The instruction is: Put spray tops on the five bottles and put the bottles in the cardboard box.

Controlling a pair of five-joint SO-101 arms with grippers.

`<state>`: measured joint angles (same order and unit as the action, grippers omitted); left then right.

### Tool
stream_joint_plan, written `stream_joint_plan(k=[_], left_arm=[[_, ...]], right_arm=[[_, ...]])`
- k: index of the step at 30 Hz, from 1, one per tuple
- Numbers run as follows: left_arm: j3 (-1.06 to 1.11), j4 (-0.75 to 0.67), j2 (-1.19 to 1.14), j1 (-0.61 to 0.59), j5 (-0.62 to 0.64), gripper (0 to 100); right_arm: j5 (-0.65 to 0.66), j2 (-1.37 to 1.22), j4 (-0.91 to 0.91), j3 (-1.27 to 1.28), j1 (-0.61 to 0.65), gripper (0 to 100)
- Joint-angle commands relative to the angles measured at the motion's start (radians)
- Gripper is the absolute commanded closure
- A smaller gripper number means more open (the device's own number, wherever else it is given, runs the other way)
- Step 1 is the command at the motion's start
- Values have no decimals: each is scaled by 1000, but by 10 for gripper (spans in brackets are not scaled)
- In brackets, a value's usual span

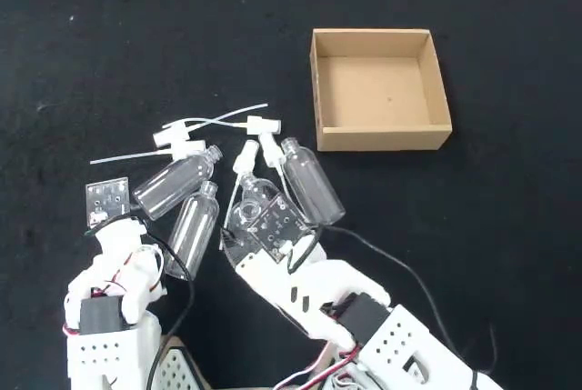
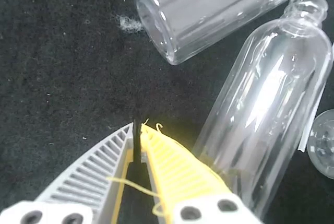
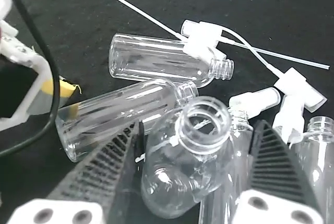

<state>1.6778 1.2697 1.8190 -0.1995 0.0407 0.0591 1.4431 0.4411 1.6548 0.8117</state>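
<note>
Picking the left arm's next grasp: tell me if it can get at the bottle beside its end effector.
Probably yes: the left end effector is shut right beside the bottle, with nothing between them; it must open first.

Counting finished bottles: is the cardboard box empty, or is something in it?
Empty: the cardboard box shows a bare floor, with nothing inside.
</note>
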Motion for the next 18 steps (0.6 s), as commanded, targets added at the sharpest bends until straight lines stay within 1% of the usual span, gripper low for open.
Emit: stream_joint_plan(k=[1, 9, 10, 15, 18], left_arm=[[22, 0, 6, -2, 0, 970], [22, 0, 6, -2, 0, 970], [22, 0, 6, -2, 0, 970], [22, 0, 6, -2, 0, 970], [22, 0, 6, -2, 0, 970]], right_arm=[[-8, -2, -31, -4, 11, 697], [-8, -5, -20, 1, 11, 703], [-8, -8, -17, 1, 11, 713], [2, -2, 58, -62, 8, 835], [2, -2, 150, -153, 8, 846]])
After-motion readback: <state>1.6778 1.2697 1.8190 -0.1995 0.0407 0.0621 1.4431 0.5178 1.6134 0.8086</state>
